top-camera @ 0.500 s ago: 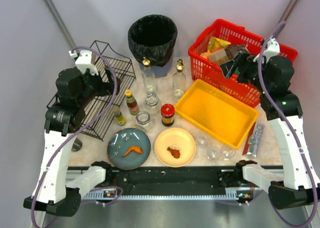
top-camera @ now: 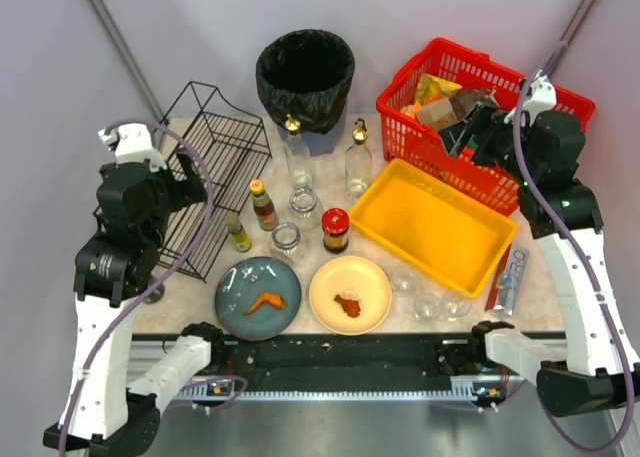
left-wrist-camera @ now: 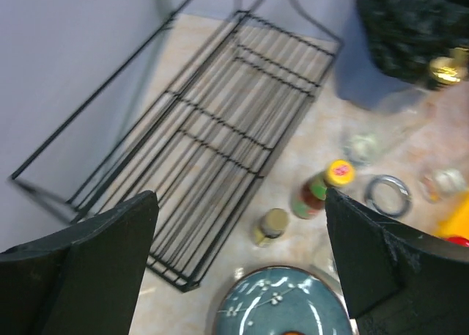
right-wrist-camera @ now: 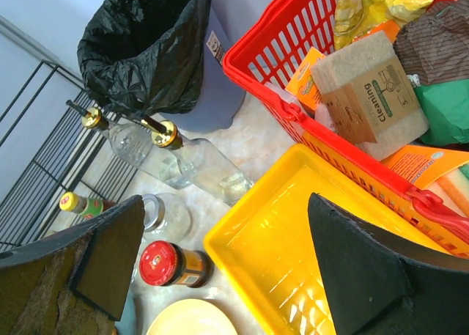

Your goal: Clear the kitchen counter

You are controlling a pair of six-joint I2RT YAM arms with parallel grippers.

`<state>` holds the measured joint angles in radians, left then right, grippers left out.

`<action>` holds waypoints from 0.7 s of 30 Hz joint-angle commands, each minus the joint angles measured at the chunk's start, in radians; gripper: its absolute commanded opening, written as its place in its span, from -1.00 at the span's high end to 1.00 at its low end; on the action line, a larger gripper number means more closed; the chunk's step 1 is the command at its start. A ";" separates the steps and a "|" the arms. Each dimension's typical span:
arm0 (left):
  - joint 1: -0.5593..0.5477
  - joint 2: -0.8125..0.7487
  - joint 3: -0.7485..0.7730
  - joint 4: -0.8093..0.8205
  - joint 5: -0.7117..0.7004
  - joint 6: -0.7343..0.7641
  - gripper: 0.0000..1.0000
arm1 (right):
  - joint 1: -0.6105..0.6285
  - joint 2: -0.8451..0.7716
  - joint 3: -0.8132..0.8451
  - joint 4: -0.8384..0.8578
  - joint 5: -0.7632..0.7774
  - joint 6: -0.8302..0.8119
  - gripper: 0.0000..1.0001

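The beige marbled kitchen counter point(top-camera: 196, 295) holds a blue plate point(top-camera: 258, 297) and a cream plate point(top-camera: 350, 294), each with food scraps. Behind them stand a red-lidded jar point(top-camera: 335, 229), two small sauce bottles point(top-camera: 263, 204), empty glass jars point(top-camera: 286, 239) and two tall clear bottles point(top-camera: 358, 159). My left gripper point(left-wrist-camera: 240, 203) hangs open and empty above the wire rack. My right gripper point(right-wrist-camera: 226, 203) is open and empty, high over the edge of the yellow tray point(right-wrist-camera: 308, 240) beside the red basket point(right-wrist-camera: 293, 49).
A black wire rack point(top-camera: 215, 167) lies at the left. A black-lined bin point(top-camera: 305, 72) stands at the back. The red basket point(top-camera: 480, 102) is full of packets. Three small glasses point(top-camera: 428, 302) and a silver packet point(top-camera: 508, 277) sit by the yellow tray point(top-camera: 435, 227).
My left arm has pulled left and back toward the near edge, uncovering more of the wire rack. The right arm has barely moved.
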<state>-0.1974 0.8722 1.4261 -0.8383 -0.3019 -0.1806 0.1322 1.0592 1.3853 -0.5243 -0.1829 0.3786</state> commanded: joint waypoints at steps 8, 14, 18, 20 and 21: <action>0.006 -0.027 -0.053 -0.294 -0.562 -0.262 -0.97 | -0.005 0.030 0.023 0.021 -0.026 0.005 -0.80; 0.033 -0.032 -0.157 -0.357 -0.718 -0.396 -0.97 | -0.005 0.096 0.067 0.020 -0.075 0.026 -0.79; 0.047 -0.059 -0.229 -0.364 -0.772 -0.490 -0.97 | -0.006 0.136 0.106 0.006 -0.108 0.060 -0.76; 0.047 -0.074 -0.262 -0.401 -0.805 -0.578 -0.98 | -0.005 0.159 0.141 -0.009 -0.130 0.075 -0.75; 0.047 -0.085 -0.286 -0.395 -0.813 -0.588 -0.97 | -0.005 0.169 0.158 -0.019 -0.156 0.082 -0.75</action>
<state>-0.1570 0.8307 1.1950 -1.1915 -1.0016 -0.6147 0.1322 1.2068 1.4441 -0.5404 -0.2642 0.4202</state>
